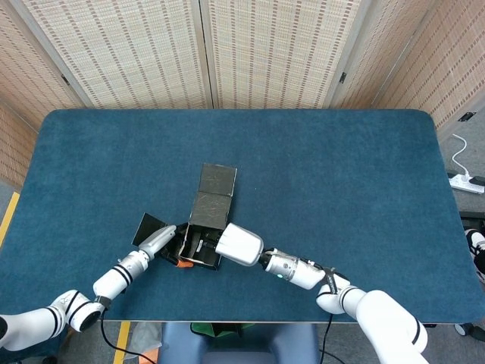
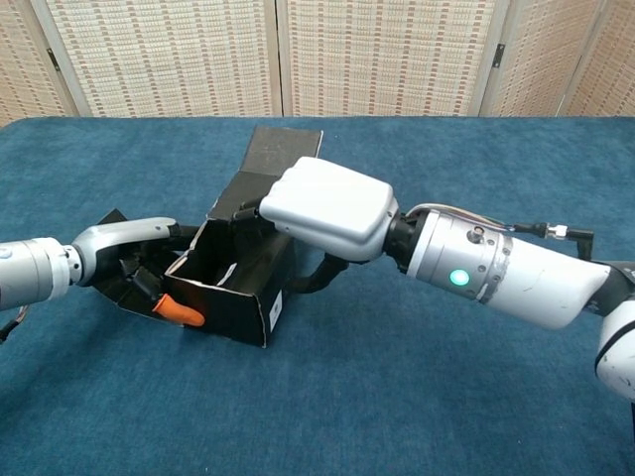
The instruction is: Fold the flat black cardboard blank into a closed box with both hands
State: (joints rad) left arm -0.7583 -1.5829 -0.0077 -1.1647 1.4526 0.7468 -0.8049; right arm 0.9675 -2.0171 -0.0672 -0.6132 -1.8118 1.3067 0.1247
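The half-formed black box (image 2: 233, 288) sat near the middle of the blue worktop (image 1: 341, 174), its lid flap (image 2: 283, 147) standing open behind. The right robot hand (image 2: 322, 208) lay over the box's open top, fingers reaching inside; whether it gripped a wall, I couldn't tell. The left robot hand (image 2: 134, 260) held the box's left side flap. Best play: brace the walls square before folding that flap in. Both views showed the orange fingertip (image 2: 179, 311); the head view showed the full lid.

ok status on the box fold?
Left hand on side flap. Right hand over box. Tray formed, lid still open. Nothing in the way.
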